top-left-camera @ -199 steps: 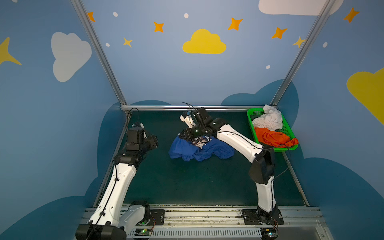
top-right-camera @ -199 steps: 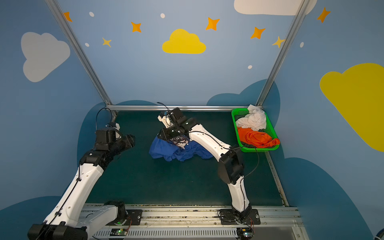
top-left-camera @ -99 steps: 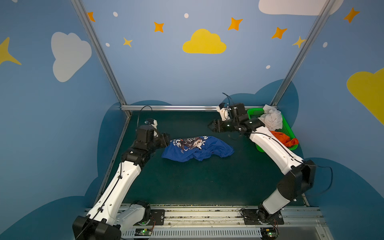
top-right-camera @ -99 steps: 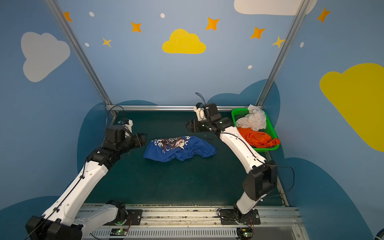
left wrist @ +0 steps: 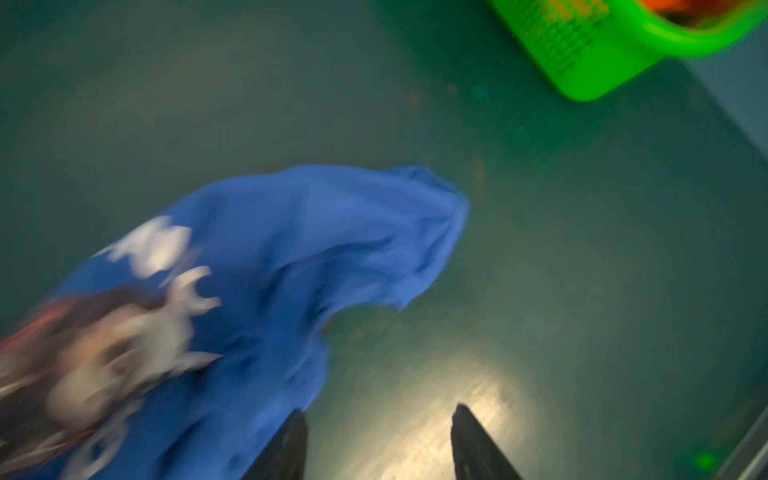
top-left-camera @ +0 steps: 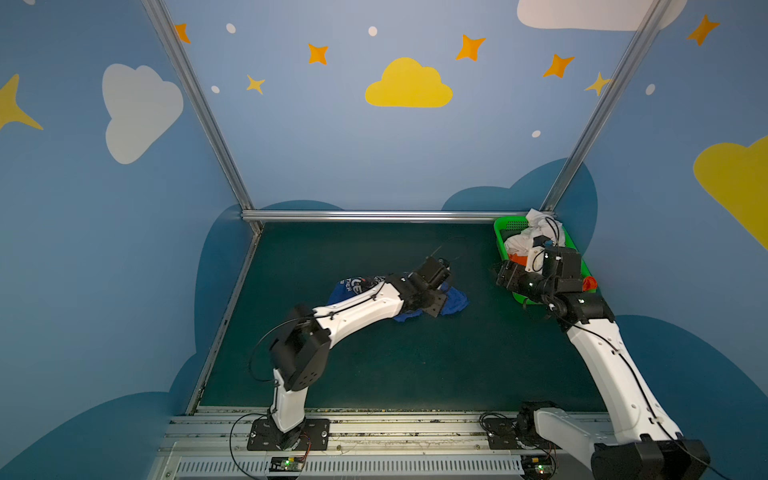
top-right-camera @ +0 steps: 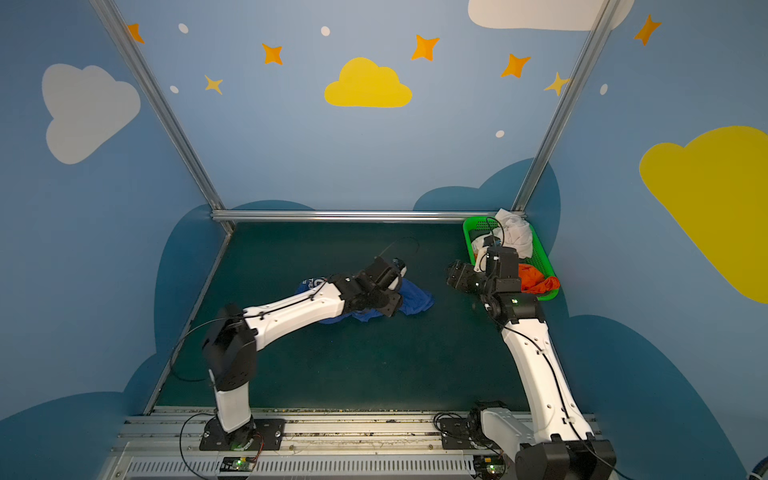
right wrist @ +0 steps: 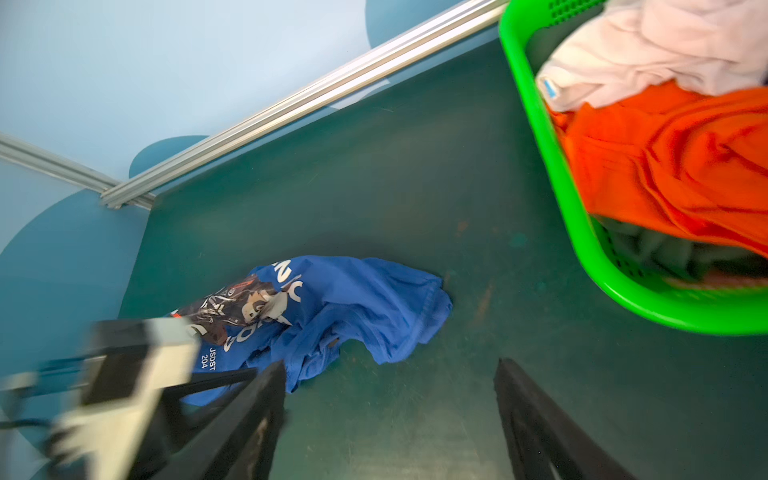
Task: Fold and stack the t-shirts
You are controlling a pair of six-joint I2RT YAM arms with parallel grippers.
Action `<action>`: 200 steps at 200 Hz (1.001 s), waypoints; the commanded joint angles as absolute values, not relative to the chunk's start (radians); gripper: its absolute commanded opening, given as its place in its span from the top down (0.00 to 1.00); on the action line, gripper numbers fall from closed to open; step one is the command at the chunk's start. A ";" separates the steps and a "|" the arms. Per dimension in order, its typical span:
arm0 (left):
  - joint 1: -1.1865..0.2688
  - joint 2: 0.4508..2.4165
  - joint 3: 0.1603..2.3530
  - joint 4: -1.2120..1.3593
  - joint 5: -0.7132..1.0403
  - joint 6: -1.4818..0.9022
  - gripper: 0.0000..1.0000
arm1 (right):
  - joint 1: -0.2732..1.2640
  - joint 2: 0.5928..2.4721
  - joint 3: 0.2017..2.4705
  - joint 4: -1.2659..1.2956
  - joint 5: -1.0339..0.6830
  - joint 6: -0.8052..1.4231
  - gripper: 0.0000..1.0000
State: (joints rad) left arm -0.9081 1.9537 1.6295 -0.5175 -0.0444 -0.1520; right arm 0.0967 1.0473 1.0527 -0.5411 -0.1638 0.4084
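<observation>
The royal-blue t-shirt (top-left-camera: 455,301) (top-right-camera: 417,299) lies crumpled on the green mat, print side up (right wrist: 365,299) (left wrist: 332,232). My left arm reaches across it. The left gripper (top-left-camera: 436,306) (top-right-camera: 388,307) (left wrist: 380,413) hangs open just over the shirt's right-hand edge, with only bare mat between its fingers. My right gripper (top-left-camera: 505,276) (top-right-camera: 455,274) (right wrist: 390,374) is open and empty, between the shirt and the basket. The orange t-shirt (top-right-camera: 536,280) (right wrist: 665,166) and the white one (top-right-camera: 515,232) (right wrist: 665,45) lie bunched in the basket.
The green mesh basket (top-left-camera: 498,232) (top-right-camera: 467,237) (left wrist: 590,70) (right wrist: 552,174) stands at the back right corner against the wall. An aluminium rail (top-left-camera: 374,215) runs along the back edge of the mat. The blurred left arm (right wrist: 124,374) shows in the right wrist view.
The right gripper let go of the blue shirt, opened and drew back to the right beside the basket. The left arm swung from the left side across to the shirt. The shirt dropped flatter.
</observation>
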 commanded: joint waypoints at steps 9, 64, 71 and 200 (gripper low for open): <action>-0.960 2.169 1.852 -0.646 -0.116 -0.103 0.40 | 0.043 0.963 1.008 -0.551 -0.218 0.445 0.20; -1.008 2.420 2.141 -0.715 -0.340 -0.131 0.36 | -0.017 0.891 1.006 -0.599 -0.259 0.430 0.19; -1.009 2.444 2.169 -0.723 -0.356 -0.136 0.36 | -0.023 0.887 1.005 -0.599 -0.265 0.431 0.19; -1.019 2.629 2.416 -0.786 -0.579 -0.158 0.87 | -0.072 0.871 1.000 -0.612 -0.314 0.430 0.20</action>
